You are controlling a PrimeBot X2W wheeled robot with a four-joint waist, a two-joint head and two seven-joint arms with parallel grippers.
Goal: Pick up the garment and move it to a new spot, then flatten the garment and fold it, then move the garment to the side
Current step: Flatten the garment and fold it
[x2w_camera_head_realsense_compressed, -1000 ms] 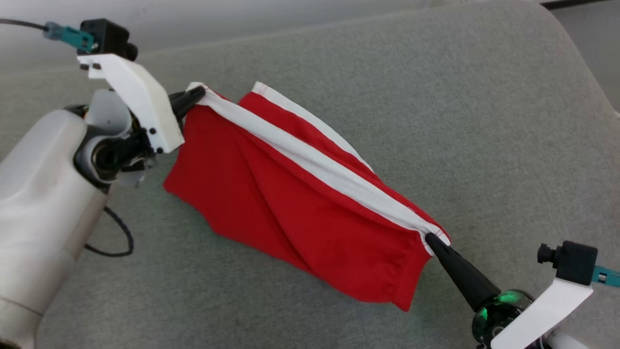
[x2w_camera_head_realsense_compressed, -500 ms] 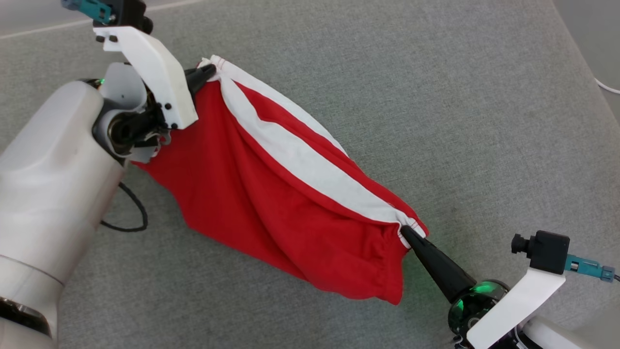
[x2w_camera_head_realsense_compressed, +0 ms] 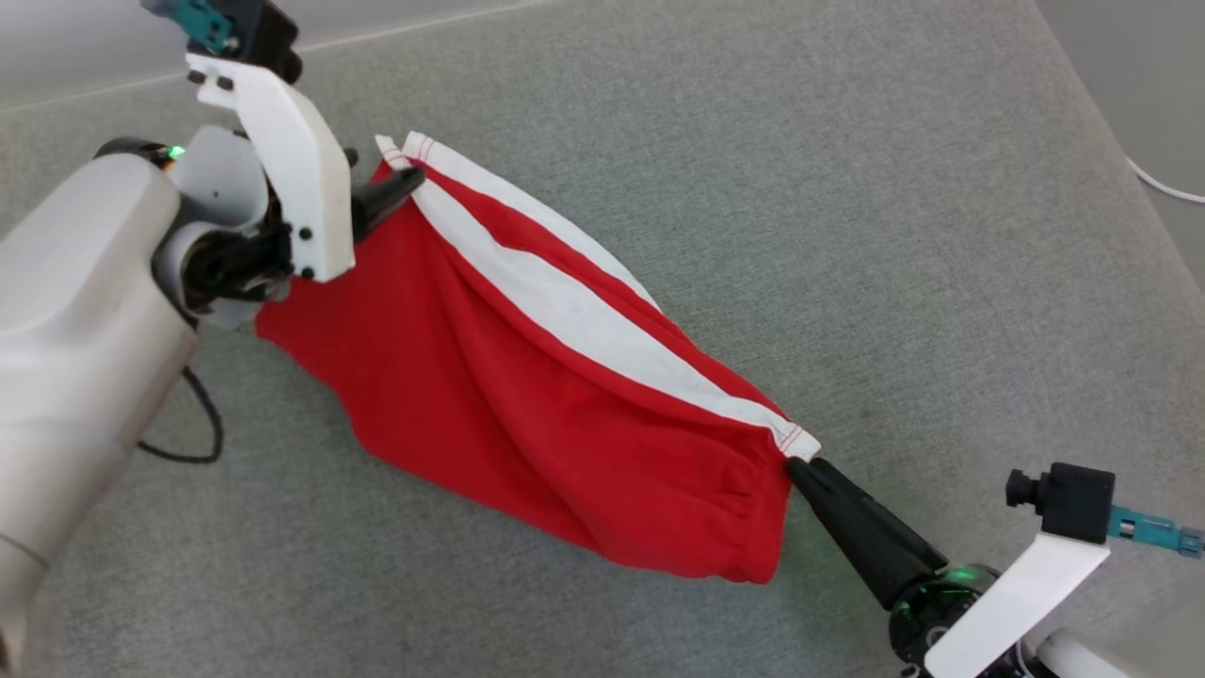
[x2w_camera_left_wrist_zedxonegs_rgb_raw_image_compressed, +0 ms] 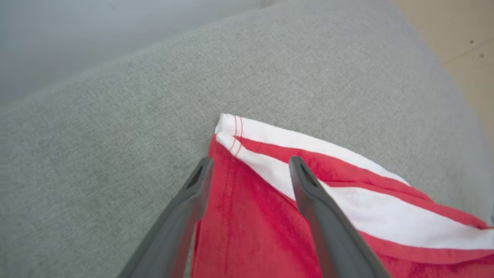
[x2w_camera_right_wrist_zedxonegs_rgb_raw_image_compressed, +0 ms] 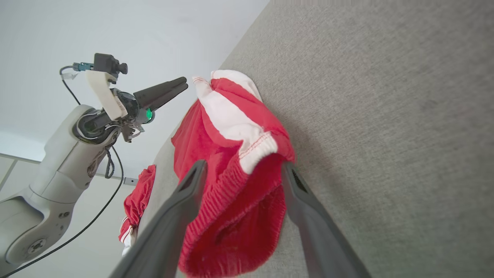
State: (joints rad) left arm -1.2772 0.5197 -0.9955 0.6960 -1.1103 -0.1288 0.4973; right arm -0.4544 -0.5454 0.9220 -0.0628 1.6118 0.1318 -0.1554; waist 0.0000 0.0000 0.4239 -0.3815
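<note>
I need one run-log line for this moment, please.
garment: red, laid out on grey cushion | left gripper: open, at one end | right gripper: open, at other end

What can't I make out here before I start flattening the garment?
Garment underside: head view, covered by its own top layer; tucked folds can't be told.
Left gripper fingers: head view, only the base ends behind the white camera mount.
Red cloth past the cushion edge: right wrist view, partly hidden by the cushion; unidentifiable.
Garment's far end: left wrist view, cut off by the right edge.
</note>
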